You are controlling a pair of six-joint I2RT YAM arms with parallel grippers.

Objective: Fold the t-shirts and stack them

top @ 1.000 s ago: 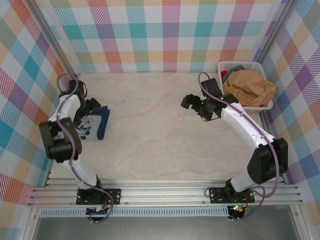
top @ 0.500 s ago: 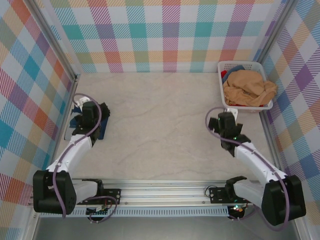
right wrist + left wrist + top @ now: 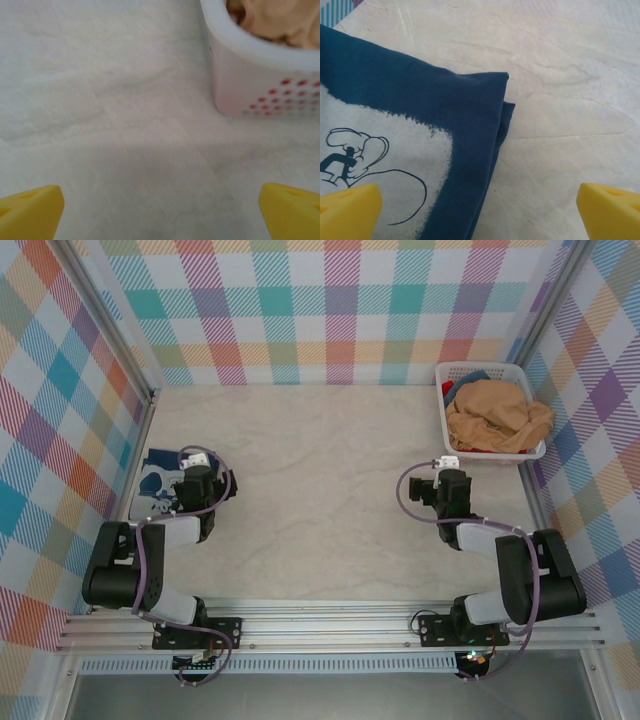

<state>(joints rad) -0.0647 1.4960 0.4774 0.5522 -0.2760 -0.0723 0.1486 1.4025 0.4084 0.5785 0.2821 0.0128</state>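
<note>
While both sets of jaws stand wide open and hold nothing, the work looks about half done to me: the navy t-shirt [image 3: 158, 485] lies folded at nine o'clock on the table [image 3: 320, 500], hard by the left wall, and the tan-orange t-shirt [image 3: 495, 415] is a crumpled heap in the white basket [image 3: 482, 365] up at two o'clock. The left jaws hover low over the navy shirt's inner edge, one tip above the print and one above bare table; the right jaws point at bare table just short of the basket's wall [image 3: 250, 75]. My worry is the heap. It bulges over the rim, with blue cloth [image 3: 475, 377] showing behind it, so a careless grab could snag the rim and drag the basket, or lift two pieces at once. The left jaws, if they drop, could catch the folded edge and pull it open. Up close the navy shirt [image 3: 445, 110] lies flat, whitish print with a line drawing facing up, a lower layer peeking out at the corner.
</note>
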